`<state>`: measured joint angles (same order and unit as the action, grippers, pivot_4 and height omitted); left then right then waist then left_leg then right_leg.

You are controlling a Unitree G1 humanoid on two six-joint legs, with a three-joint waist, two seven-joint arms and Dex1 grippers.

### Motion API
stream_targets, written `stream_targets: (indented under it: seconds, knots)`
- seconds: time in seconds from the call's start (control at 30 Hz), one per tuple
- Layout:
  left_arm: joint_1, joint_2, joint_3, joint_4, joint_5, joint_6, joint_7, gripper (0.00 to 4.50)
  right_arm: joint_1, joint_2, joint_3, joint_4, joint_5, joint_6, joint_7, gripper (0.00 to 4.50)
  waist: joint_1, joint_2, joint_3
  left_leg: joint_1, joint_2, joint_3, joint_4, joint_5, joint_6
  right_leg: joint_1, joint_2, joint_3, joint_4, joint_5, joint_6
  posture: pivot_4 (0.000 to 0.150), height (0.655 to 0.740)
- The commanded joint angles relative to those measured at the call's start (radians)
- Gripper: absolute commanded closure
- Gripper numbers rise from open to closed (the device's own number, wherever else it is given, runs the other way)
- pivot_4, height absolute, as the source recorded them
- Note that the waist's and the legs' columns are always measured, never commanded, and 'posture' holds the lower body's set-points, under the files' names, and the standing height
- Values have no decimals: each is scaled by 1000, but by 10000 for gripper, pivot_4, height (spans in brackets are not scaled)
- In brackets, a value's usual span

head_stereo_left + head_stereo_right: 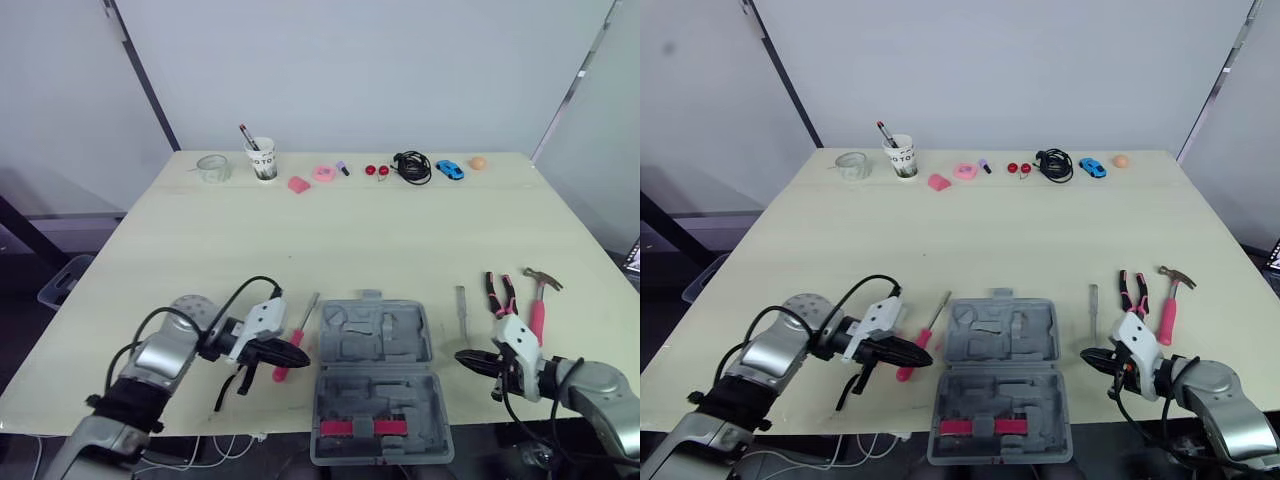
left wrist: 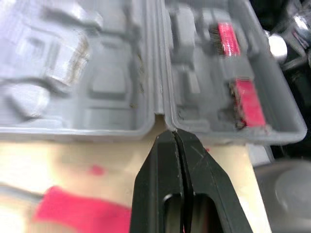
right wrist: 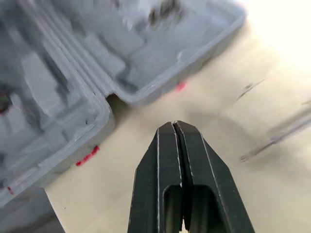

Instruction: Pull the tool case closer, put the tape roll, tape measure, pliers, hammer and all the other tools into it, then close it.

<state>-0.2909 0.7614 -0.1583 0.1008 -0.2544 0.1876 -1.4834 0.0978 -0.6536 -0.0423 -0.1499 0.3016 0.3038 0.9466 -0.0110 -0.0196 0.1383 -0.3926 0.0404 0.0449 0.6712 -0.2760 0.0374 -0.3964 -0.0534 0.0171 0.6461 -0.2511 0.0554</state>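
You have the tool case (image 1: 372, 372) lying open. Your left gripper (image 1: 303, 355) sits just off its left side at the hinge, fingers pressed together. Your right gripper (image 1: 462, 357), also closed, sits off its right side. Pliers (image 1: 499, 293) and hammer (image 1: 540, 296) lie farther right of the case, with a red screwdriver (image 1: 293, 345) just left.

Open grey tool case (image 1: 375, 375) lies flat between left claw (image 1: 304, 354) and right claw (image 1: 461, 356). Pink-handled screwdriver (image 1: 292, 346) is beside the left one, pliers (image 1: 499, 293) and hammer (image 1: 540, 300) beyond the right.
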Motion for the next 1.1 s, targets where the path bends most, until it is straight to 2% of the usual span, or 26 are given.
stream_targets:
  seconds: [0.03, 0.27, 0.47, 0.53, 0.57, 0.63, 0.8, 0.83, 0.87, 0.9, 1.1]
  knots:
    - [70, 8, 148, -131, -158, 141, 79, 44664, 31, 7, -94, -17, 8, -81, -49, 45000, 0, 0, 0, 0, 1, 0, 0, 0, 0, 0, 0, 0, 0, 0, 0, 1500, 7400]
    - [267, -45, 399, -263, -287, 210, 300, 44664, 103, 52, -244, -16, 80, -165, -91, 45000, 2, 0, 0, 1, 2, 0, 0, 0, 0, 0, -1, 0, 0, 0, 0, 1500, 7400]
    - [459, -118, 566, -287, -212, 62, 486, 44664, 185, 77, -357, 30, 97, -288, -95, 45000, 4, 0, 0, 2, 1, 1, -1, 0, 0, 1, -2, 1, 0, -1, -3, 1500, 7400]
    - [525, -135, 607, -277, -195, 17, 519, 39511, 218, 90, -392, 37, 116, -314, -91, 45000, 3, 0, 0, 2, 1, 2, -1, 0, 0, 1, -2, 2, 0, -2, -4, 1500, 7400]
    - [551, -141, 630, -268, -194, 15, 537, 37380, 238, 92, -407, 47, 117, -328, -86, 42498, 3, 0, 0, 2, 2, 2, -1, 0, 0, 1, -2, 2, 0, -2, -4, 1500, 7400]
    - [587, -146, 665, -249, -210, 23, 558, 28450, 269, 95, -432, 68, 133, -348, -66, 36803, 4, 0, 0, 3, 2, 3, -1, 0, 0, 1, -3, 2, 0, -2, -4, 1500, 7400]
    - [667, -148, 712, -161, -199, -62, 547, 3928, 332, 99, -492, 141, 165, -405, -35, 12085, 7, -1, -1, 5, 1, 4, -1, 0, 0, 1, -7, 2, 0, -3, -5, 1500, 7400]
    - [679, -149, 719, -146, -204, -72, 543, 202, 344, 100, -504, 147, 176, -410, -27, 7437, 6, -1, -1, 6, 1, 5, -2, 0, 0, 1, -8, 2, 0, -3, -5, 1500, 7400]
    - [688, -149, 725, -134, -209, -80, 541, 0, 355, 102, -512, 148, 186, -413, -21, 1811, 6, -1, -1, 6, 1, 5, -2, 0, 0, 1, -9, 2, 0, -3, -5, 1500, 7400]
    - [695, -150, 730, -126, -214, -85, 540, 0, 365, 103, -519, 145, 197, -413, -16, 816, 6, -1, -1, 6, 1, 5, -2, 0, 0, 1, -10, 2, 0, -3, -5, 1500, 7400]
    - [746, -141, 747, -57, -216, -142, 496, 0, 428, 106, -557, 135, 247, -409, 14, 816, 6, -1, -1, 6, 1, 5, -3, -1, -1, 1, -16, 1, -1, -3, -5, 1500, 7400]
